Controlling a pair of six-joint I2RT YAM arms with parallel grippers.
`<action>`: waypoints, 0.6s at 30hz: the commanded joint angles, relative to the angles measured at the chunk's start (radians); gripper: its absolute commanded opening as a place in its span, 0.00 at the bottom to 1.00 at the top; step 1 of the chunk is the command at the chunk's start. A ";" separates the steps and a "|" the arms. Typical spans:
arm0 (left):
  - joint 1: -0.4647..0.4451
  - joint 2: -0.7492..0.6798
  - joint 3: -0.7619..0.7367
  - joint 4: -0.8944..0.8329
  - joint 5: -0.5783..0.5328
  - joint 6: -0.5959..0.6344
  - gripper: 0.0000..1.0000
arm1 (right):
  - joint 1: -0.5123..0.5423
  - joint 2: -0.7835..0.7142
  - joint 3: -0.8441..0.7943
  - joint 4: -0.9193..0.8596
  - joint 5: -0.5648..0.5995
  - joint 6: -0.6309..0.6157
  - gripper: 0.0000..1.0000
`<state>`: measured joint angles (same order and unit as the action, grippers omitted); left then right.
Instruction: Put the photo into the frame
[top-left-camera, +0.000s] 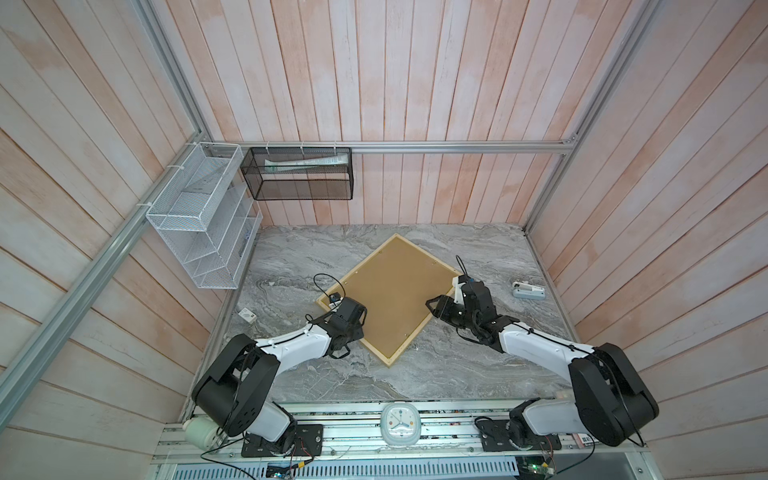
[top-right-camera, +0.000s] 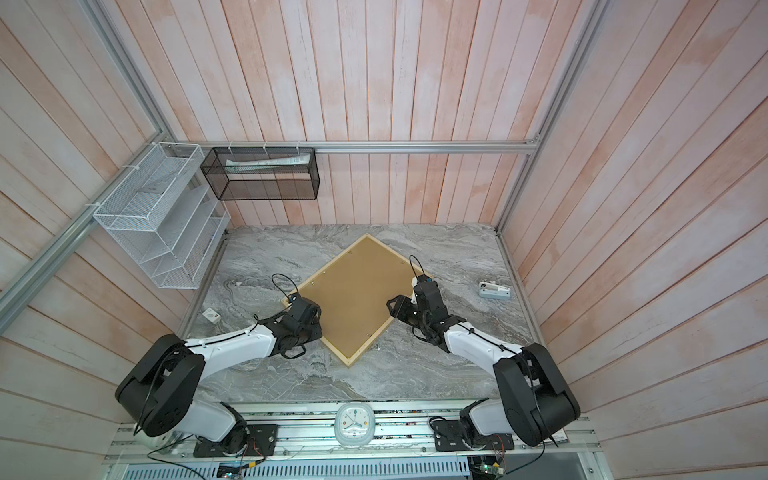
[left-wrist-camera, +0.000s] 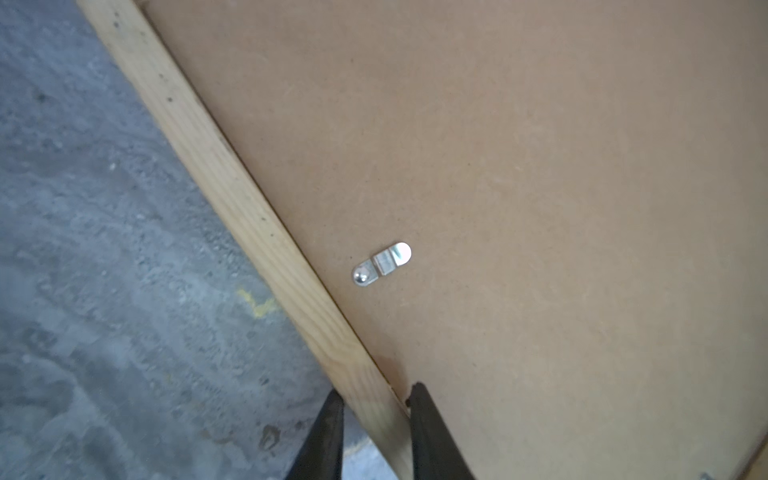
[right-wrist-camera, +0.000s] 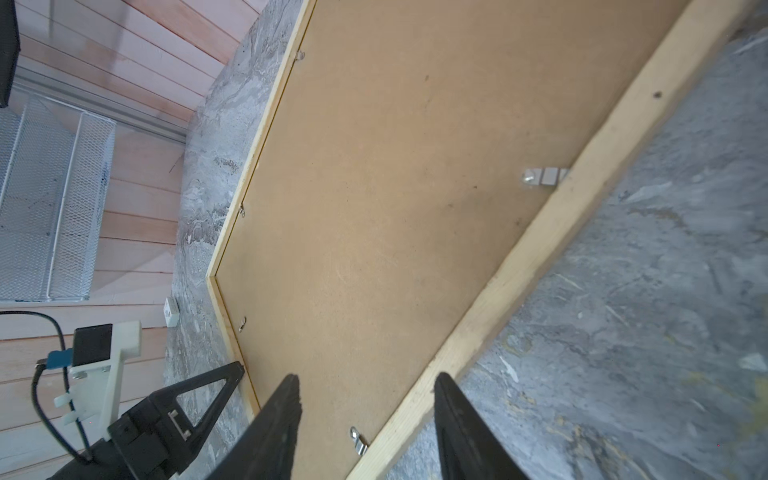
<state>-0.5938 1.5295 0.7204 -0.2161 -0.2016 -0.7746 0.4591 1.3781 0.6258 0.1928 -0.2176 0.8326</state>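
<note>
The black basket (top-left-camera: 299, 191), upper left in a top view, holds a tube (top-left-camera: 307, 163). I cannot tell what the white rack (top-left-camera: 195, 216) beside it holds. The frame (left-wrist-camera: 232, 195) lies face down mid-picture on the table (top-left-camera: 478, 249), backing (top-left-camera: 390, 299) up. The left gripper (left-wrist-camera: 376, 390) pinches its strip near the left corner. The right gripper (right-wrist-camera: 368, 375) straddles the right edge, jaws apart, holding nothing. The wrist views show a clip (left-wrist-camera: 382, 264) plainly; the clock (top-left-camera: 400, 424) appears in the top views alone.

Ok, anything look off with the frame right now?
The frame lies back up, turned cornerwise on the table. One metal clip sits wholly on the brown board, short of the wood rim; another clip reaches the rim.
</note>
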 joint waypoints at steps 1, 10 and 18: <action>0.022 0.061 0.043 0.029 0.058 0.138 0.23 | -0.022 -0.026 -0.028 -0.026 0.014 -0.019 0.53; 0.120 0.236 0.172 0.157 0.191 0.365 0.13 | -0.071 -0.068 -0.047 -0.039 0.018 -0.029 0.53; 0.126 0.300 0.314 0.089 0.159 0.457 0.23 | -0.094 -0.109 -0.070 -0.055 0.027 -0.033 0.54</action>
<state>-0.4694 1.8217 1.0100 -0.0734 -0.0544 -0.3710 0.3744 1.2911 0.5720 0.1627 -0.2066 0.8143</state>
